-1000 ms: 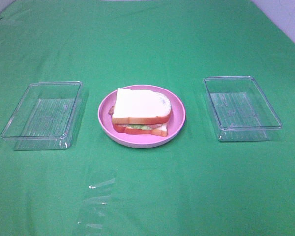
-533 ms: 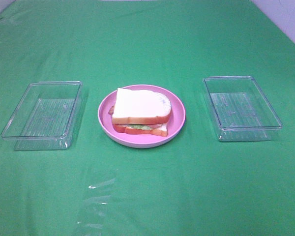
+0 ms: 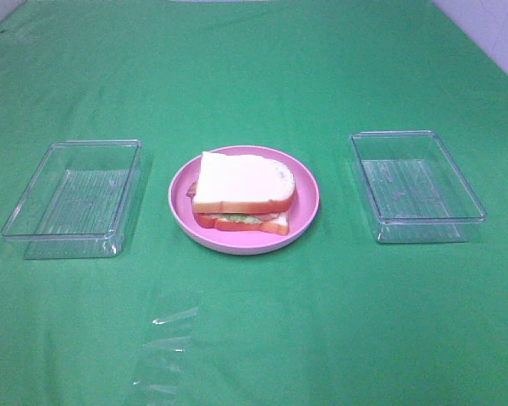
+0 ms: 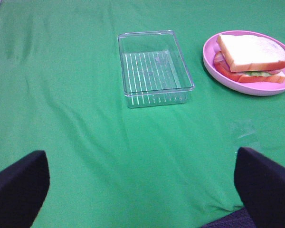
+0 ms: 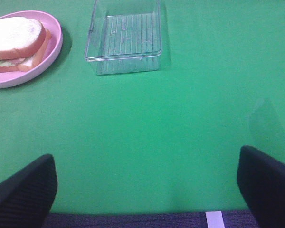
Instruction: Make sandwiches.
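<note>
The sandwich (image 3: 242, 193) is a stack of two white bread slices with orange-brown crust and green and reddish filling between them. It lies on a round pink plate (image 3: 305, 211) in the middle of the green table. It also shows in the left wrist view (image 4: 251, 58) and the right wrist view (image 5: 16, 45). My left gripper (image 4: 142, 190) is open and empty, well short of the sandwich. My right gripper (image 5: 147, 190) is open and empty, also far from it. Neither gripper shows in the high view.
A clear plastic tray (image 3: 74, 196) stands left of the plate, another clear tray (image 3: 416, 185) stands right of it; both hold nothing. They also show in the wrist views (image 4: 154, 69) (image 5: 124, 37). A green cloth (image 3: 254, 338) covers the table.
</note>
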`<state>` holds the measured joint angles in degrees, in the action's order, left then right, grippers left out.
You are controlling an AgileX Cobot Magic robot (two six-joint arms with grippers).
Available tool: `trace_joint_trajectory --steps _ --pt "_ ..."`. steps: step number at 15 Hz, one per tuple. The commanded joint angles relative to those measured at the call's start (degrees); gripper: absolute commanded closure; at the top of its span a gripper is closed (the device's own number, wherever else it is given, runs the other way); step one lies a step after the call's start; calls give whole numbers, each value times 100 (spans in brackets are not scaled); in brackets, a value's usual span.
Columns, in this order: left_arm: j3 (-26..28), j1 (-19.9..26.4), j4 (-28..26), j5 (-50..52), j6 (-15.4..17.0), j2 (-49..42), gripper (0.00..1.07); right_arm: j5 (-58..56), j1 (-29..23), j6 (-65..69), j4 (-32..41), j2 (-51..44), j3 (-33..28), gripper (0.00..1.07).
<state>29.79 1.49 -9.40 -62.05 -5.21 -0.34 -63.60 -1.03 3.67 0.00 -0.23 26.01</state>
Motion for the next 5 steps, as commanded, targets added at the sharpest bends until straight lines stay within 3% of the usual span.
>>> trace_joint_trajectory --steps 1,5 --pt "-6 -40 -34 17 46 -92 9 63 69 -23 0 -160 -17 8" --pt "-6 -40 -34 17 46 -92 9 63 69 -23 0 -160 -17 8"
